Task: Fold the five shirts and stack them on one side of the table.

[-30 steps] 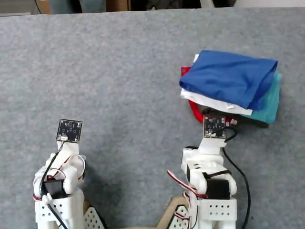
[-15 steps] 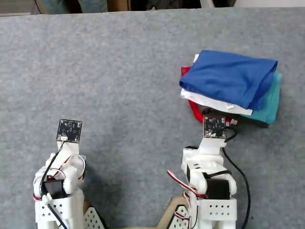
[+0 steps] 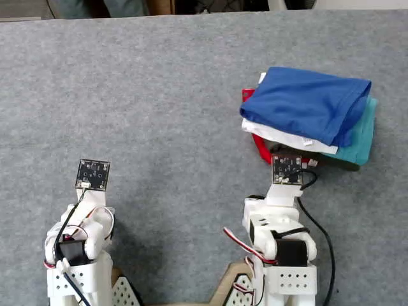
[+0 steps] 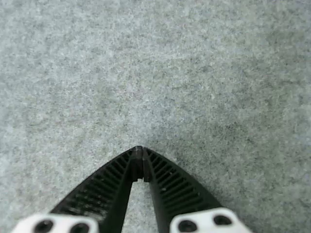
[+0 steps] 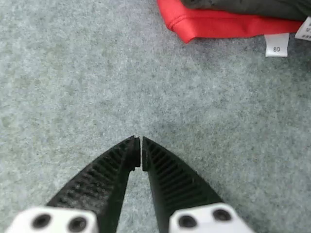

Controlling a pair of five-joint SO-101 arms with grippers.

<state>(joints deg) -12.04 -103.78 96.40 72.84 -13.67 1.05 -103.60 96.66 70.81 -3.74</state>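
Left claw (image 4: 139, 151): tips pressed together on nothing; it hangs low over the bare table (image 3: 159, 89), which suggests no cloth is left on its side to work.
Right claw (image 5: 137, 141): tips closed, empty, a hairline between them; it points down at the table just short of the pile, probably kept back so as not to nudge it.
Stack (image 3: 305, 124): just ahead of the right claw and well apart from the left claw; it sits on one side, as the task asks.
Layers: blue shirt (image 3: 312, 95) on top; white shirt (image 3: 280, 135) under it; red shirt (image 5: 218, 24), teal shirt (image 3: 363, 137) and dark shirt (image 5: 252, 6) show as edges below, order unclear.
Tag (image 5: 276, 48): lies on the table beside the red hem.
Progress: five colours piled flat; the job looks done.
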